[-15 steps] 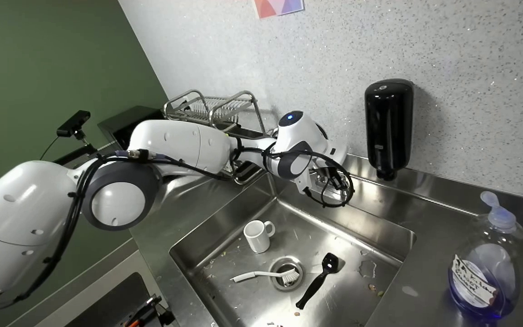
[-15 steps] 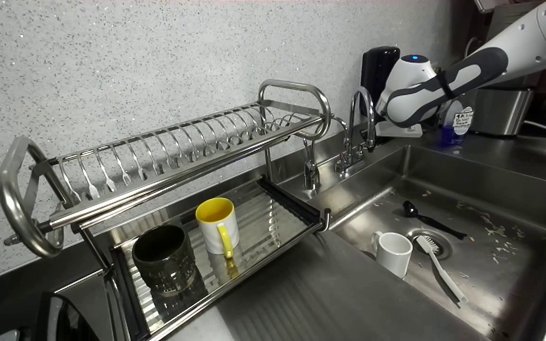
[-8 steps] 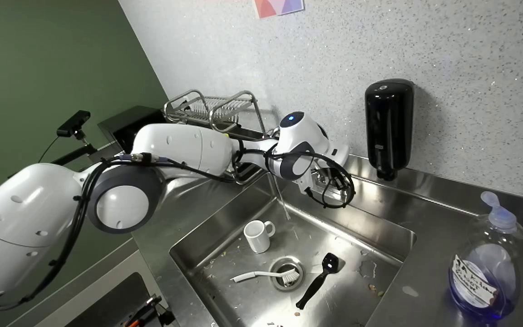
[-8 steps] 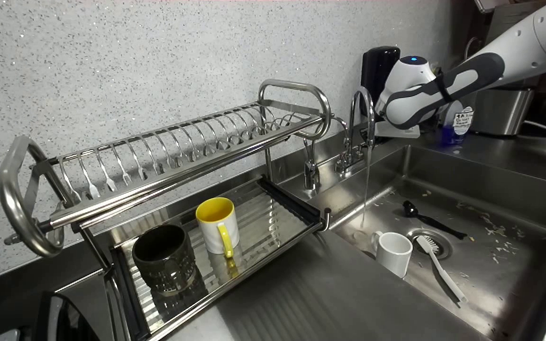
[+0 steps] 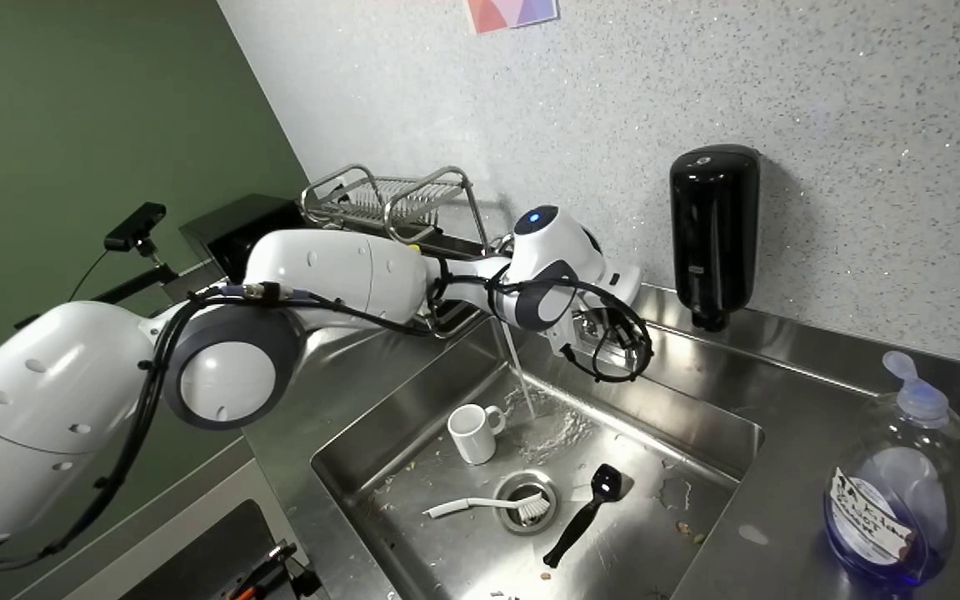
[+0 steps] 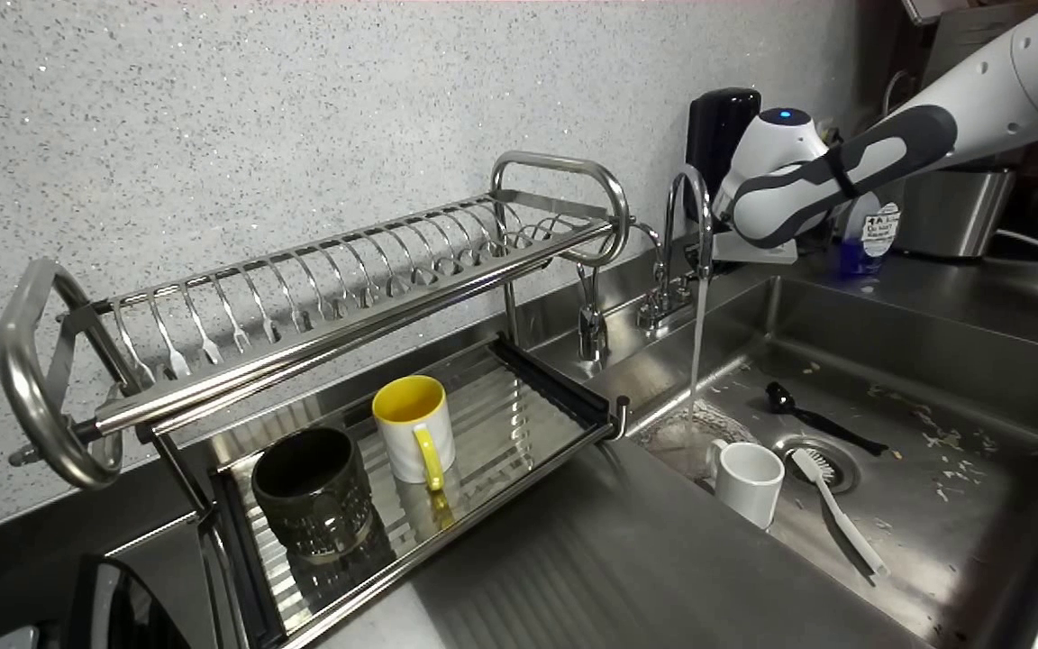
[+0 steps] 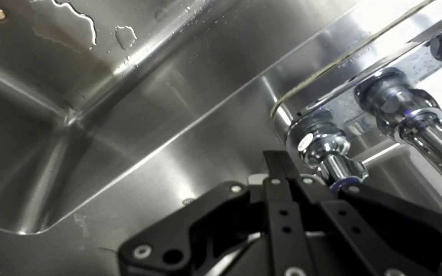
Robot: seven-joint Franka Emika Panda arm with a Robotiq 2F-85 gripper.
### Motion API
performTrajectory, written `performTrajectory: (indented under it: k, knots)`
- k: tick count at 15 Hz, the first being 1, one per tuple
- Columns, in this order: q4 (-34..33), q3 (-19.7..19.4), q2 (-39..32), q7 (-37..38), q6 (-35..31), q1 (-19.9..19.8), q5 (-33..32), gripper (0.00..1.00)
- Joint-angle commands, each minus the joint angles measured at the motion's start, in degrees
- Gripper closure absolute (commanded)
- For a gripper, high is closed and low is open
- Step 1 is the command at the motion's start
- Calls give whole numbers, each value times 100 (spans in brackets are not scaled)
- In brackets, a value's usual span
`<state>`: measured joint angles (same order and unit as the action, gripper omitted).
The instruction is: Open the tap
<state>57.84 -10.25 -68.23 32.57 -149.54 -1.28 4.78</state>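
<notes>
1. Mug [image 5: 472,437] stood left of running water [image 5: 522,380] in an exterior view; a stronger flow risked splashing.
2. Claw [image 7: 277,165] had its tips together, seemingly empty, in the wrist view.
3. Tap [image 7: 401,110] stood right of it, beside the sink [image 7: 190,80]; a clumsy retreat risked knocking it.

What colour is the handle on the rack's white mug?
The mug handle is yellow, clearest in an exterior view.

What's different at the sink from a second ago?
Water now pours from the tap and splashes into the sink; none showed then. The robot arm dipped slightly. I see nothing newly grabbed or let go. The white mug, brush and black utensil stayed put.
</notes>
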Motion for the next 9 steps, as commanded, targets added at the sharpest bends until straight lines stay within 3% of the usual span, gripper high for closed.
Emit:
performTrajectory:
  k: [1,9]
  knots:
    - [-573,-368,-279,273,-47,-98,-52,100]
    - [426,111,664,-509,686,-391,82,100]
